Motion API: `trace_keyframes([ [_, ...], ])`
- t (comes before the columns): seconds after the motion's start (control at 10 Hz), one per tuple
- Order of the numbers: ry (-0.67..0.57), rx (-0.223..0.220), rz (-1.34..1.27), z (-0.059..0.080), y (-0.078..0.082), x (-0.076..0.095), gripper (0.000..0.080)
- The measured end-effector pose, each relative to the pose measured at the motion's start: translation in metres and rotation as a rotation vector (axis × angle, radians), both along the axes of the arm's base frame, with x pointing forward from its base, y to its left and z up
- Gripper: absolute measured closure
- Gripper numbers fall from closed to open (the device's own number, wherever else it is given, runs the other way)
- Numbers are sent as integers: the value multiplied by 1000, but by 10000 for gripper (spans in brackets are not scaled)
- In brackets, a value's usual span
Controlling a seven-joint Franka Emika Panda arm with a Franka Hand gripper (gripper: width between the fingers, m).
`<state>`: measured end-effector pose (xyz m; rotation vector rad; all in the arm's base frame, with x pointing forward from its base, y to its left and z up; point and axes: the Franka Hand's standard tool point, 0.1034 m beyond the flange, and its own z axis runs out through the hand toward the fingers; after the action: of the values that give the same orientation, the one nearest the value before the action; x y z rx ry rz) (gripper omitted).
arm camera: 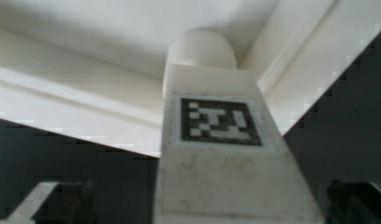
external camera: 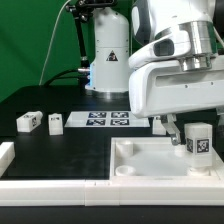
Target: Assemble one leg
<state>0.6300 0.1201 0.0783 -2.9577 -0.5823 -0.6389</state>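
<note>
**Leg upright in tray corner, claw apart around it**

The claw hangs over the near corner of the tray, on the exterior view's right, its fingers spread apart on either side of the leg and not pressing it in the wrist view. The leg stands upright in the corner of the large white tray-like part, its square tag facing the exterior camera. In the wrist view the leg fills the middle, rounded tip against the tray's inner walls. Farther out on the black counter lie two more legs, near each other, with the marker board just beside them.
</note>
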Motion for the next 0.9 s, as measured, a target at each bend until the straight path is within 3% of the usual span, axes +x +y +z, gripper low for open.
trace_keyframes([
  [0.6, 51, -8, 3, -2, -1, -3, 150],
  [0.9, 281, -35, -13, 1, 3, -9, 150],
])
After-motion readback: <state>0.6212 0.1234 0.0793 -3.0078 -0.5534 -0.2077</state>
